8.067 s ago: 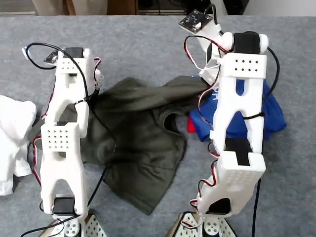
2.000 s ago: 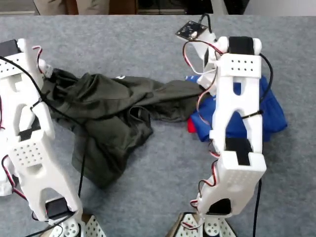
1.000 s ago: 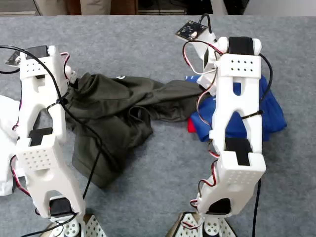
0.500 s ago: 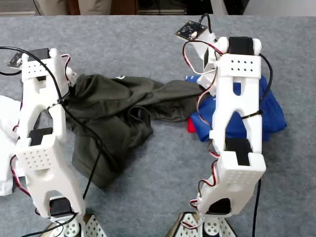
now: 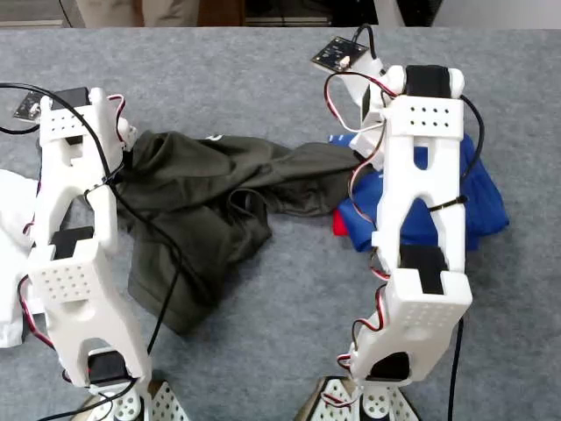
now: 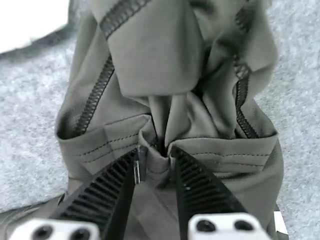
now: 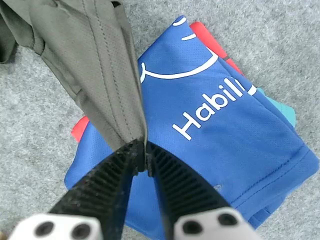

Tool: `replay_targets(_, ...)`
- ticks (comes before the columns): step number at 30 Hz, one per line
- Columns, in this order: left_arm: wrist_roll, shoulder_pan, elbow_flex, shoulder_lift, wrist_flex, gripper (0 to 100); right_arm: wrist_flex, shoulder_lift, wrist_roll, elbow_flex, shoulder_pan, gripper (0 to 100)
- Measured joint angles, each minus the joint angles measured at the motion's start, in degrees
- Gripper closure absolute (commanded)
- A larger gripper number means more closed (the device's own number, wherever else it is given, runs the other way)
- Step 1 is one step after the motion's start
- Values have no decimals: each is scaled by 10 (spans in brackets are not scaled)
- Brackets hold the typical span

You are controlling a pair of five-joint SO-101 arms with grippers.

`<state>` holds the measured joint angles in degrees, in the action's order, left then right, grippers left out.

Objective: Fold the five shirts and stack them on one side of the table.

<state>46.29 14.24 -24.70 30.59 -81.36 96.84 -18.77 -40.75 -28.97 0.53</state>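
A dark olive shirt [image 5: 210, 210] lies bunched across the middle of the grey table, stretched between both arms. My left gripper [image 6: 155, 159] is closing on a gathered fold of the olive shirt [image 6: 170, 80] at its left end [image 5: 131, 149]. My right gripper [image 7: 145, 155] is shut on a strip of the olive shirt [image 7: 100, 65] at its right end, above a folded blue shirt [image 7: 220, 120]. The blue shirt [image 5: 486, 206] tops a stack with red [image 5: 338, 224] peeking out, under the right arm. A white shirt [image 5: 13, 219] lies crumpled at the left edge.
The white right arm [image 5: 421, 219] covers much of the blue stack. The left arm [image 5: 74, 254] stands over the white shirt. Bare grey table [image 5: 289, 342] lies between the arm bases and along the far edge.
Since eight seconds ago the olive shirt has been pulled leftward and bunched. Over that time the left arm swung in to the shirt's left end; the right arm stayed put.
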Motion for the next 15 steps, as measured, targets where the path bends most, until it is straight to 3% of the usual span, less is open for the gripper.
replay_targets(11, -9, 0, -36, 0, -1, 981, -15, 0, 4, 0, 0, 994)
replay_targets(15, -17, 0, -112, 0, -51, 981, -27, 0, 47, -17, 0, 994)
